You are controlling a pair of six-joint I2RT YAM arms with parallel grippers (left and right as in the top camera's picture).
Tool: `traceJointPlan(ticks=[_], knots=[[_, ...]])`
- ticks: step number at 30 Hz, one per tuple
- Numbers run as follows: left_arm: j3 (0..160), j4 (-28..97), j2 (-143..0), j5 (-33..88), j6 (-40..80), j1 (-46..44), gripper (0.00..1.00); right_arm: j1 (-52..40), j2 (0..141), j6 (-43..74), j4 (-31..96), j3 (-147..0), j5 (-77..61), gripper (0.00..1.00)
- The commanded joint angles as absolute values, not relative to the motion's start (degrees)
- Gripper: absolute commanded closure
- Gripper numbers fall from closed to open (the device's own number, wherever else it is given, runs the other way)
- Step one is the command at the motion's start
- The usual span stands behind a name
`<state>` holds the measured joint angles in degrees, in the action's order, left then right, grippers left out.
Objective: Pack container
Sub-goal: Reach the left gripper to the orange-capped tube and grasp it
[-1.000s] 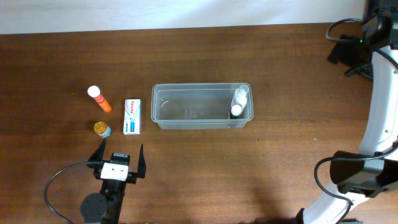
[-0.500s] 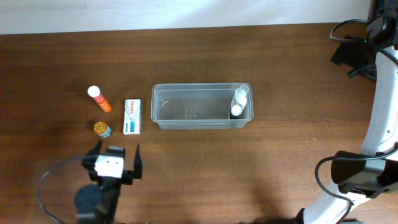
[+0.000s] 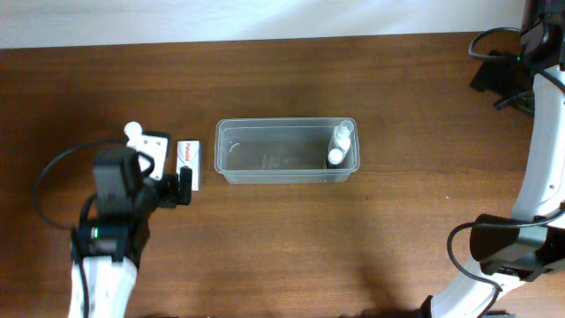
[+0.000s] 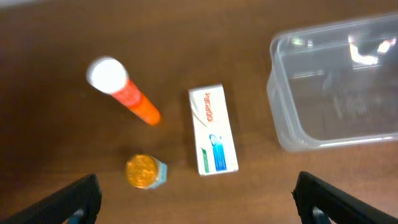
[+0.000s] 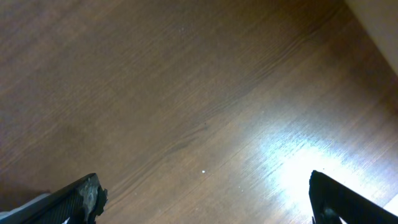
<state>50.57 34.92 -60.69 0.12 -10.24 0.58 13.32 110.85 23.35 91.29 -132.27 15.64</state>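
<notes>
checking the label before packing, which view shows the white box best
The left wrist view: the white box lies whole and unobstructed, print facing up. Overhead, the left arm covers its lower end. The right wrist view shows only table.

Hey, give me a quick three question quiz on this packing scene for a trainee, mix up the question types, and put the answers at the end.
1. True or false: the white box lies outside the container.
2. In the overhead view, the bottles inside the container sit at which end? A: the picture's left. B: the middle. C: the picture's right.
3. Fill in: the left pincer is ____.
Key: 1 true; 2 C; 3 open.
</notes>
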Motion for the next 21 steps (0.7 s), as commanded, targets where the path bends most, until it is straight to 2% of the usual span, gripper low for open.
traceJointPlan(ticks=[1, 9, 15, 21], knots=[[56.9, 40.0, -69.4, 6.1, -9.9, 0.9, 0.0, 13.6, 110.4, 23.4, 91.3, -132.6, 16.6, 0.02], [58.0, 40.7, -82.6, 8.6, -9.9, 0.9, 0.0, 13.6, 110.4, 23.4, 91.3, -132.6, 16.6, 0.02], [59.6, 39.6, -84.2, 8.6, -4.3, 1.6, 0.01, 13.6, 110.4, 23.4, 91.3, -132.6, 16.6, 0.02], [68.7, 49.4, -84.1, 7.4, -4.3, 4.9, 0.01, 13.6, 110.4, 23.4, 91.3, -132.6, 16.6, 0.02]])
